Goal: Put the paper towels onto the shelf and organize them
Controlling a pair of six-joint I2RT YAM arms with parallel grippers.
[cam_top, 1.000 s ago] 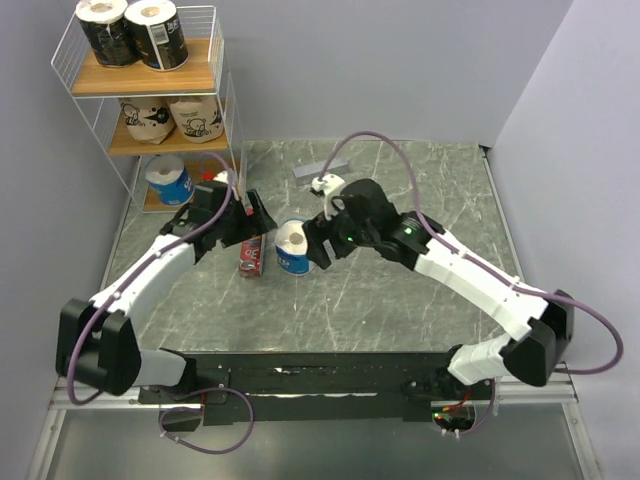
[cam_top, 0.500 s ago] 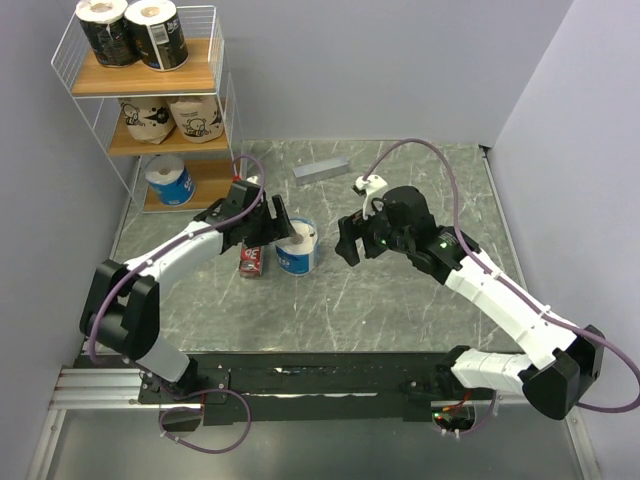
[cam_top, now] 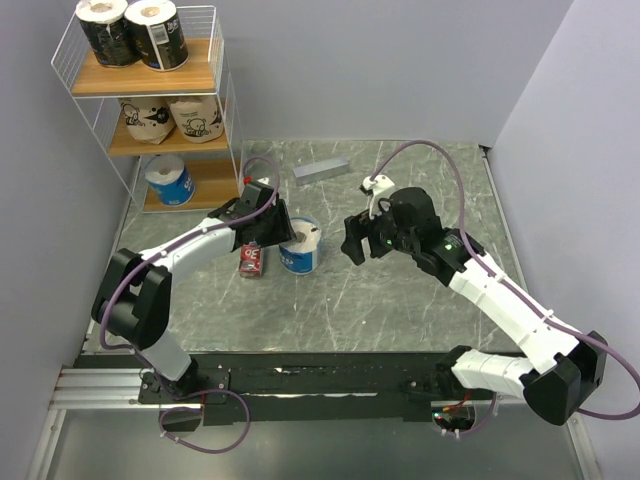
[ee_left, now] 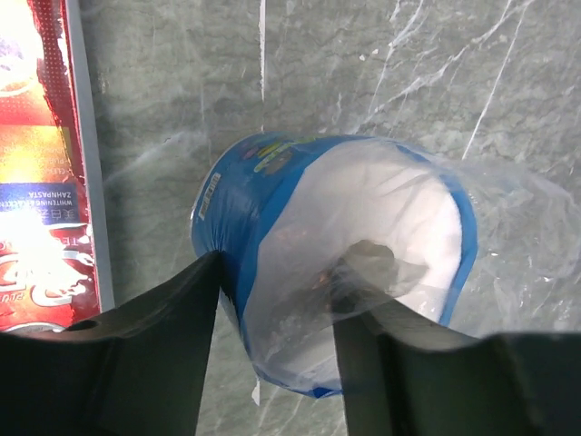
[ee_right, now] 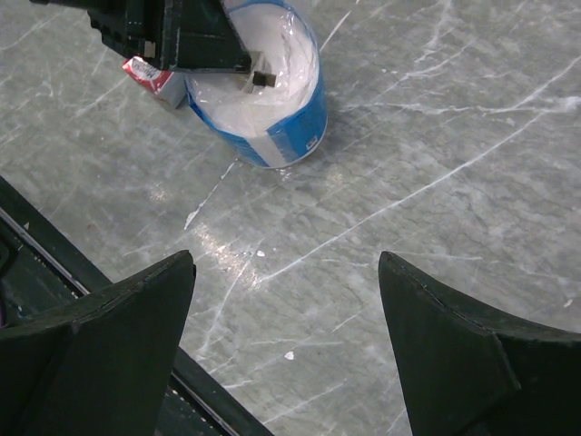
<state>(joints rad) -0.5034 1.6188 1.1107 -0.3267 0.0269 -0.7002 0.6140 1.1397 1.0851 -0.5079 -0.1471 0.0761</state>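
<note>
A blue-and-white paper towel roll (cam_top: 301,247) (ee_left: 363,200) (ee_right: 277,113) stands upright on the table. My left gripper (cam_top: 283,232) (ee_left: 283,272) is shut on it, one finger against the blue outer wall and the other pushed through the plastic wrap into the core hole. My right gripper (cam_top: 352,243) (ee_right: 286,263) hangs open over bare table just right of the roll, holding nothing. The shelf (cam_top: 220,70) at the back left holds two black rolls (cam_top: 130,32) on top, two tan rolls (cam_top: 172,119) in the middle and one blue-and-white roll (cam_top: 170,181) at the bottom.
A flat red box (cam_top: 252,259) (ee_left: 36,163) lies on the table right beside the gripped roll's left side. A grey bar (cam_top: 321,170) lies at the back of the table. The table's dark front rail (ee_right: 54,272) runs in front of the right gripper.
My left gripper moved right onto the roll and closed on its wall. My right gripper backed off to the right, staying open.
</note>
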